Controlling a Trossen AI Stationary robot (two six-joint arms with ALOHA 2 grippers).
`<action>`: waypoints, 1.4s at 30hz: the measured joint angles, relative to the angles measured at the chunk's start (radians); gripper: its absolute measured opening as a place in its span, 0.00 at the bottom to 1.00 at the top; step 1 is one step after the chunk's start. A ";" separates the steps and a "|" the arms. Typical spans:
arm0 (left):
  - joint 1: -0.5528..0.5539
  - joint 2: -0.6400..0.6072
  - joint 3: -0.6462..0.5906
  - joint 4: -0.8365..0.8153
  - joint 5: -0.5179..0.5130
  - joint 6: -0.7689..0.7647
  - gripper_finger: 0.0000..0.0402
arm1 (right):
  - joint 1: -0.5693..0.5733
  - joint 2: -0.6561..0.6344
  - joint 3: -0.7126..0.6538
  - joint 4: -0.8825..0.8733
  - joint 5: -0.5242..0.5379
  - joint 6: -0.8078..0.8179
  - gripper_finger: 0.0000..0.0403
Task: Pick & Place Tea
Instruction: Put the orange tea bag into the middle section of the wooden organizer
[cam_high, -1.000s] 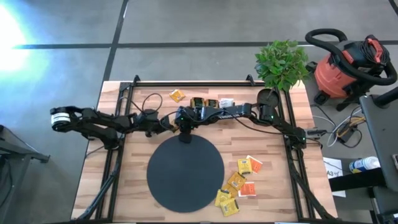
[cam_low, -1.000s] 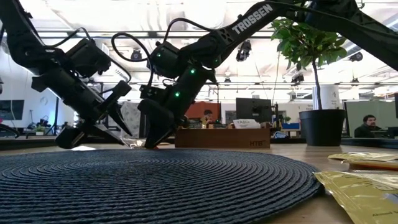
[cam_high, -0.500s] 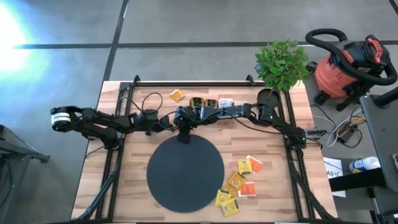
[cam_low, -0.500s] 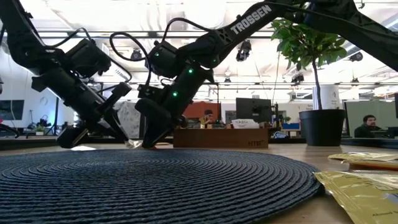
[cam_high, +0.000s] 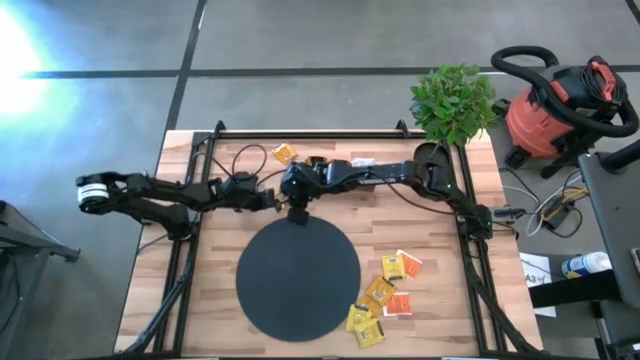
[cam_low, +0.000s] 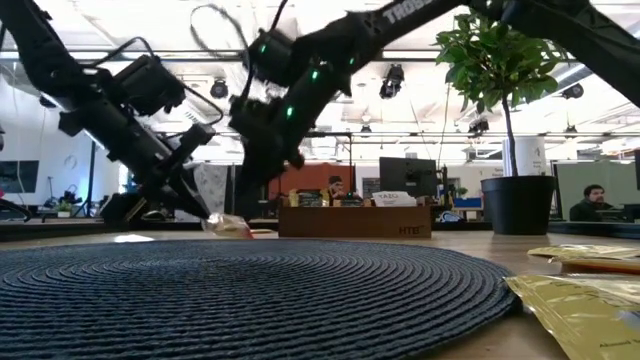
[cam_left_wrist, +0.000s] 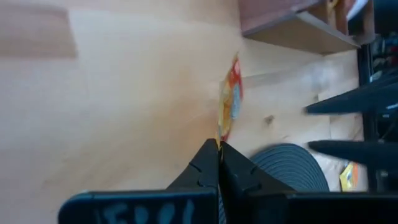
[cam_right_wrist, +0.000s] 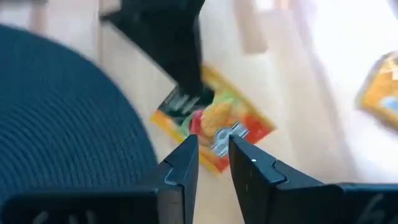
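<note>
An orange-red tea sachet (cam_right_wrist: 214, 127) lies just beyond the far rim of the black disc (cam_high: 298, 278); it also shows low in the low view as the sachet (cam_low: 228, 226). My left gripper (cam_left_wrist: 217, 144) reaches in from the table's left and is shut on it. My right gripper (cam_right_wrist: 211, 155) hovers above the same sachet, fingers a little apart, touching nothing. It shows raised in the low view as the right gripper (cam_low: 250, 190). More tea sachets (cam_high: 385, 295) lie flat on the table right of the disc. My left gripper pinches one edge of the sachet (cam_left_wrist: 222, 127) between its two fingertips. The fingers (cam_right_wrist: 180, 74) slant down at it from the table's left. The sachet sticks out beyond the tips, close to the table; whether its far end rests there I cannot tell.
The brown wooden tray (cam_low: 355, 220) stands at the far side, partly under my right arm, with a yellow sachet (cam_high: 285, 154) beside it. A potted plant (cam_high: 452, 100) fills the far right corner. Black frame rails (cam_high: 190, 250) run along the table's left and right sides.
My left gripper has shut on the sachet's edge and rolled its wrist a little. My right gripper has risen straight up off the sachet, its finger gap unchanged. The sachet stays near the disc's far rim.
</note>
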 joint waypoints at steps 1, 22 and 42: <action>0.001 -0.015 0.019 -0.036 0.001 0.024 0.00 | -0.005 -0.020 0.000 -0.010 0.001 0.000 0.21; 0.110 0.319 1.003 -0.903 0.072 1.233 0.00 | -0.129 -0.453 -0.139 -0.383 0.370 0.210 0.20; 0.103 0.850 1.645 -1.158 0.091 1.759 0.00 | -0.133 -0.797 -0.515 -0.487 0.420 0.405 0.17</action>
